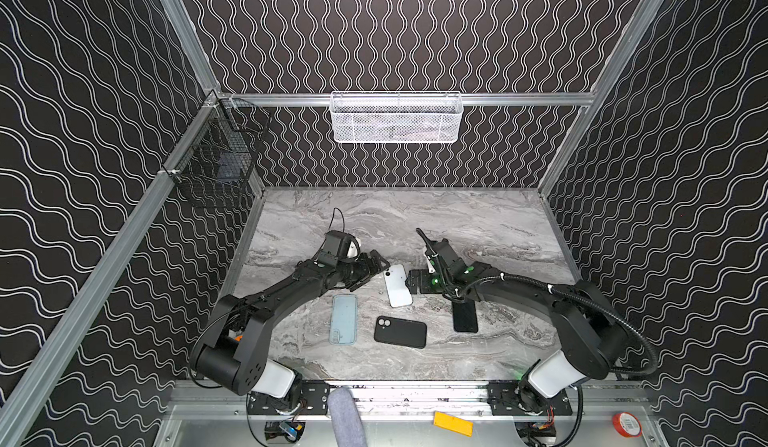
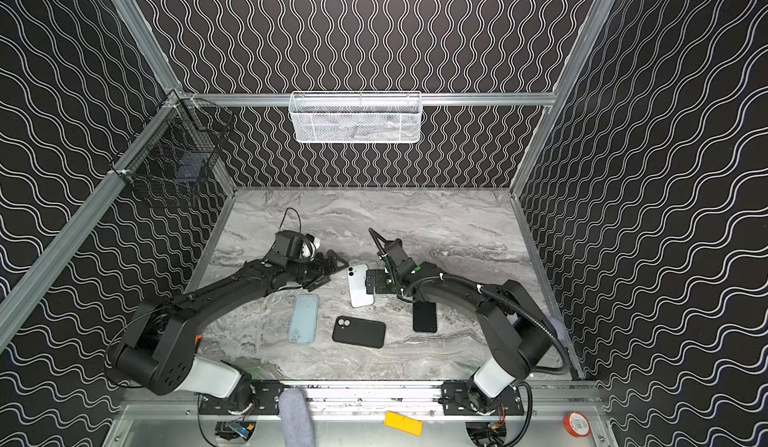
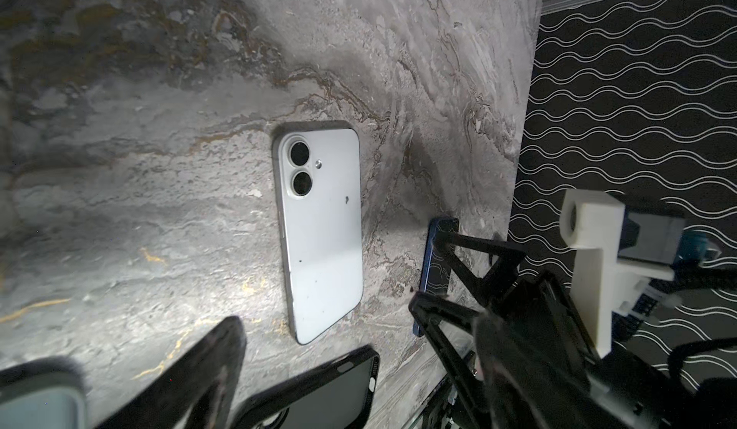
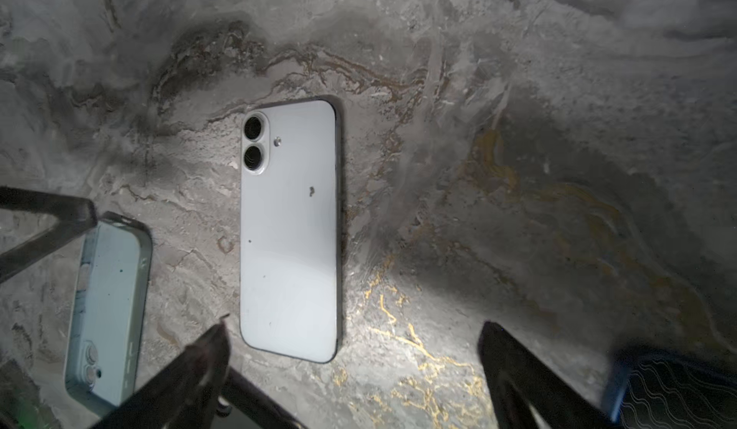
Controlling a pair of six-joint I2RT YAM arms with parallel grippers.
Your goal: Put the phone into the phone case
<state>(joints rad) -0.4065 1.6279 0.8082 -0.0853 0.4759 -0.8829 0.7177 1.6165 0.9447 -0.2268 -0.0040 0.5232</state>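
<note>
A white phone [image 1: 397,285] [image 2: 360,286] lies back up on the marble table, camera lenses toward the far side. It is also in both wrist views [image 3: 323,227] [image 4: 291,227]. My left gripper [image 1: 371,272] [image 2: 328,272] [image 3: 359,339] hovers open just left of it. My right gripper [image 1: 409,282] [image 2: 368,281] [image 4: 353,335] stands open at its right edge. Neither touches the phone. A light blue phone case [image 1: 344,319] [image 4: 107,307] lies nearer the front, and a black phone case [image 1: 400,332] [image 3: 319,391] lies to its right.
A dark phone [image 1: 465,316] [image 3: 434,271] lies screen up under the right forearm. A white mesh basket [image 1: 395,118] hangs on the back wall and a black wire basket [image 1: 216,162] on the left wall. An orange block [image 1: 453,423] and red tape roll [image 1: 626,424] sit beyond the front rail.
</note>
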